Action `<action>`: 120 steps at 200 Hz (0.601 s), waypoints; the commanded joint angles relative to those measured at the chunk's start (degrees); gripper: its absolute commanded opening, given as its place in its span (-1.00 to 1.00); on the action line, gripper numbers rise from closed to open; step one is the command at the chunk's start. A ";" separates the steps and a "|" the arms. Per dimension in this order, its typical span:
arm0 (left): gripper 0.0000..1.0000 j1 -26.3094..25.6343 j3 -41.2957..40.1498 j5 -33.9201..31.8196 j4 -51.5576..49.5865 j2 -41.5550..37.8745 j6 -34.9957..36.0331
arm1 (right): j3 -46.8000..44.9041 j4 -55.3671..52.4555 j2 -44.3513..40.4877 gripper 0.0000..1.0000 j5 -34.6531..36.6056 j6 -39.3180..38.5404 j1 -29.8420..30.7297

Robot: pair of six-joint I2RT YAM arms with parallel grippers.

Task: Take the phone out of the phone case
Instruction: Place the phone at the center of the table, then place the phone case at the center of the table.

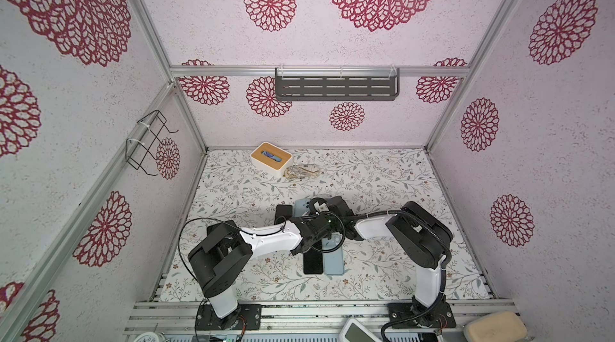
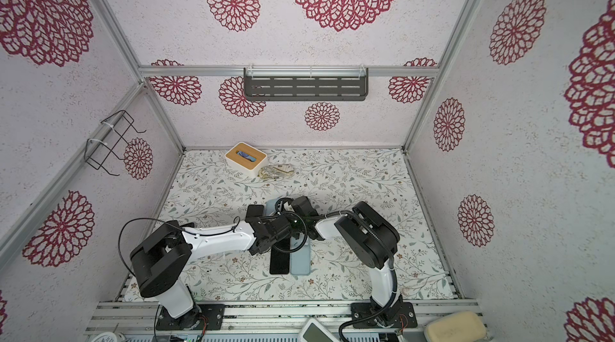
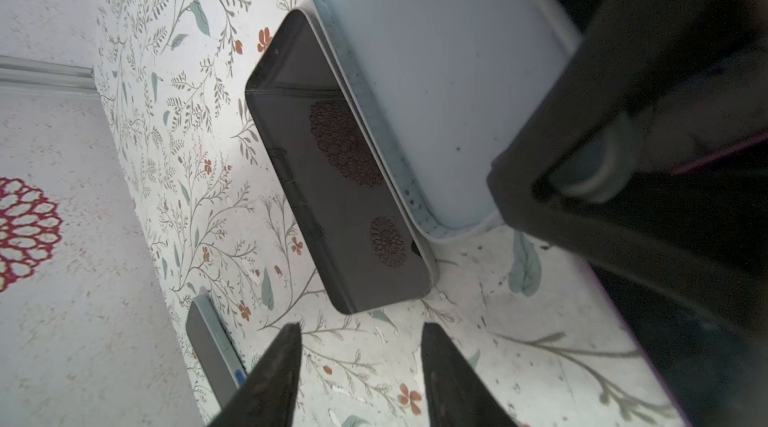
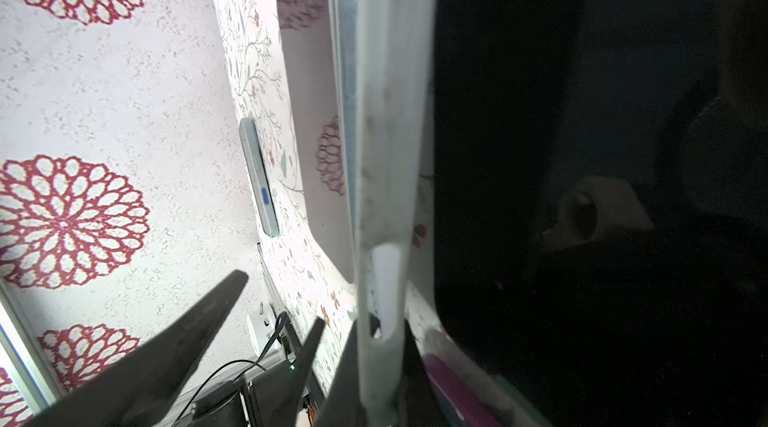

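**Q:** What do the fingers show at this stage?

**A:** The left gripper has its fingers parted with nothing between them, just short of the near end of the phone. The right gripper has its fingers closed on the side wall of the phone case, whose pale rim runs up between them.

**Q:** Where does the phone lie?

**A:** It looks to be out of the case. It rests screen up on the desk, with its long edge along the case's wall, touching or nearly so. You appear to be at the release, with the task close to done.

**Q:** How do you finish the step well?

**A:** Draw the left fingers straight back and up, so that neither tip catches the phone's end. Hold the right grip steady until the left is clear. The views do not settle whether the case is tilted, so lower it flat first if it is. Then part the right fingers without sliding the case into the phone. Mind the slim grey device with a blue button, which lies near the left fingers.

**Q:** What surrounds the work?

**A:** The desk is covered in a leaf-and-flower print. A lidded box and a pale bundle, too small to identify, sit at the back, well apart from the phone. The walls carry red rosettes. A slotted shelf hangs on the rear wall and a wire rack on the side wall.
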 commanded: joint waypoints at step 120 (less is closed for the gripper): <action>0.94 22.27 -2.43 12.55 -8.81 -36.05 -21.72 | 9.61 -7.59 4.07 -1.00 -0.29 -3.73 2.55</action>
